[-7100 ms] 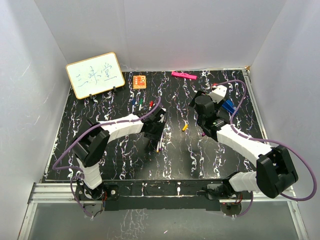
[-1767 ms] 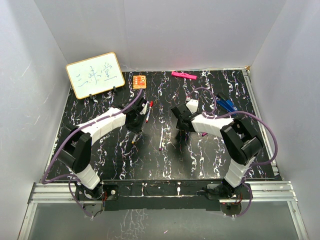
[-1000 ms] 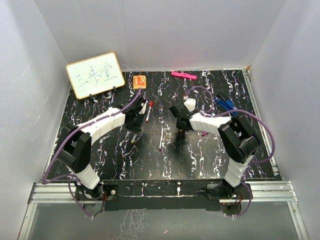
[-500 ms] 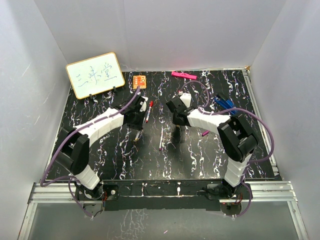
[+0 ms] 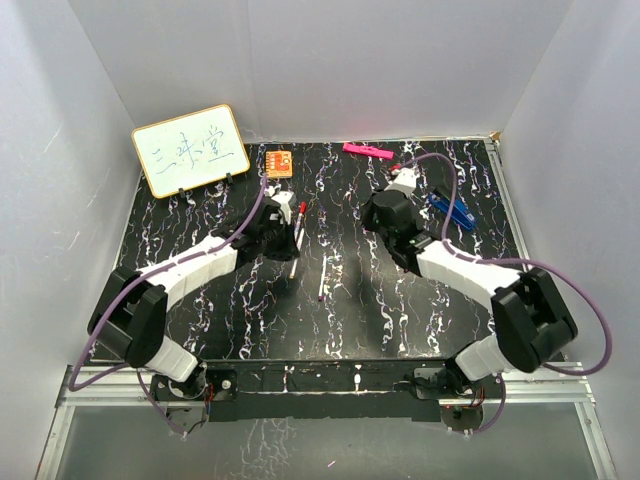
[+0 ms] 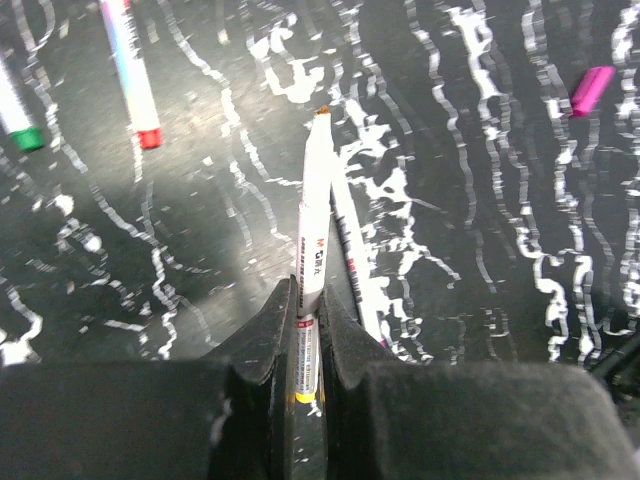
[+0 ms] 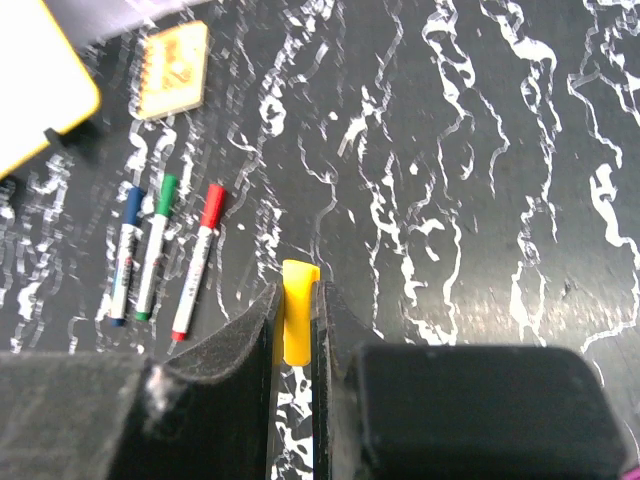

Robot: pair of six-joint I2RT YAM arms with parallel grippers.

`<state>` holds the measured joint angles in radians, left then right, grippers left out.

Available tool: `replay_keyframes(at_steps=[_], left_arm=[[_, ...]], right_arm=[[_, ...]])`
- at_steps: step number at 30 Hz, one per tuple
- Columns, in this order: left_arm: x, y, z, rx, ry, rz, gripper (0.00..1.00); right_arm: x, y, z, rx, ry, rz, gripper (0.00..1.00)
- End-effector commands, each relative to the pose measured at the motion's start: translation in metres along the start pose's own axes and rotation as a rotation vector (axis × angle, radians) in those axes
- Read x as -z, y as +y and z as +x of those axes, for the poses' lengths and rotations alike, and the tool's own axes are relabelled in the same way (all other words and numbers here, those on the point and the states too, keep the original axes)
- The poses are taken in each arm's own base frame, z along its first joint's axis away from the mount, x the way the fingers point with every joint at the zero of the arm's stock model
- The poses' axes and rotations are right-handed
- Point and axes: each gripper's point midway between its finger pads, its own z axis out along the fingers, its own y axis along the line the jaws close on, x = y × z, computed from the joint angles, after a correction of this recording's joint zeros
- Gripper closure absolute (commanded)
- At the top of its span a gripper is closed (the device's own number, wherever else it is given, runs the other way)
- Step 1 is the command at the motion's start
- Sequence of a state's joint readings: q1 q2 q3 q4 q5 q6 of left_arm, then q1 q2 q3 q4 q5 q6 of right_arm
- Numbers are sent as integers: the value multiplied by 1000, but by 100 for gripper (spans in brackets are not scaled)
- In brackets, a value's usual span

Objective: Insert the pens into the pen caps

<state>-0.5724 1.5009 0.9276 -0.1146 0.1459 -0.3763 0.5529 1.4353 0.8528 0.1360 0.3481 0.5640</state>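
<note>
The black marbled worktop (image 5: 400, 320) carries everything. A whiteboard (image 5: 190, 150) stands at its far left corner, out of the working area.

Both arms reach in toward the middle of the worktop, so the two parts can meet there. The left gripper (image 6: 305, 300) is nearly closed on a pen (image 6: 316, 215). It pinches the barrel near the yellow rear end, which leaves the long front and the orange tip sticking out free. That looks like the right hold for pushing the tip into a cap. The right gripper (image 7: 297, 300) is likewise clamped almost shut, on a yellow cap (image 7: 299, 275). One end of the cap pokes out past the fingers so the pen can reach it. I cannot tell whether that end is the open one.

From above, the two grippers are well apart, each on its own side of the centre, so the pair is not yet lined up. My guess is that the next job is bringing tip and cap onto one line.

A pink bar (image 5: 367, 151) along the far edge and a blue clip (image 5: 450, 210) near the right edge look like stray items. Three pens (image 7: 155, 245) lie side by side toward the far edge with blue, green and red ends, apparently capped and set aside. One loose pen (image 5: 323, 278) lies near the centre. A purple cap (image 6: 592, 88) lies alone to its right, probably waiting for it.
</note>
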Motion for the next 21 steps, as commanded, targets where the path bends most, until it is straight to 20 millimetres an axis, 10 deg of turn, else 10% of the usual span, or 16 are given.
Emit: replay_keyframes(at_steps=[1, 21], left_arm=[[17, -53, -42, 2, -199, 258, 100], [22, -126, -44, -37, -231, 573, 100]], right_arm=[[20, 38, -53, -59, -208, -231, 100], [68, 80, -61, -105, -316, -605, 100]])
